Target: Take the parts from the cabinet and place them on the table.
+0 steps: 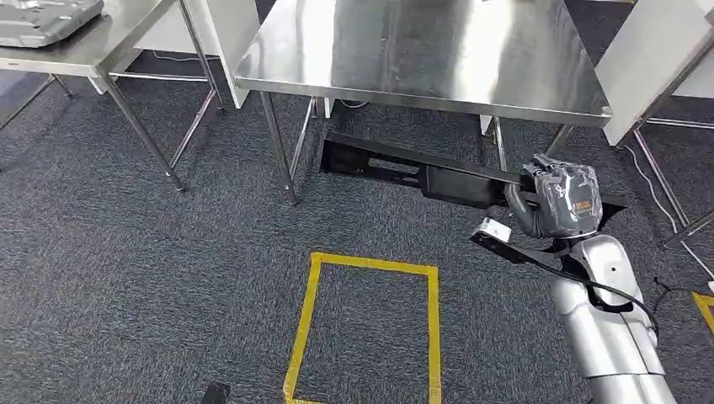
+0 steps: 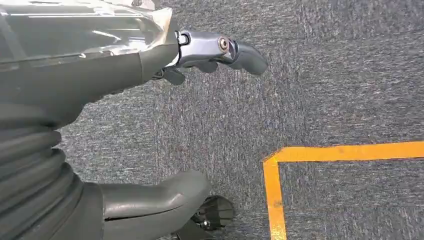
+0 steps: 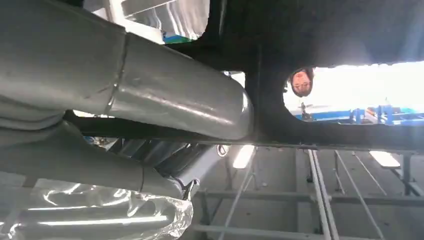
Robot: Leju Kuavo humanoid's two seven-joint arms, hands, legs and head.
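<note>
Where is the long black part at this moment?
In the head view the long black part is held by the right hand, low in front of the steel table, above the carpet.

The right hand [image 1: 562,198] covers the near end of the long black part [image 1: 421,172]; the steel table [image 1: 438,59] is cut off by the frame's top edge.

Long black part [image 1: 421,172], held level below steel table [image 1: 438,50]
</note>
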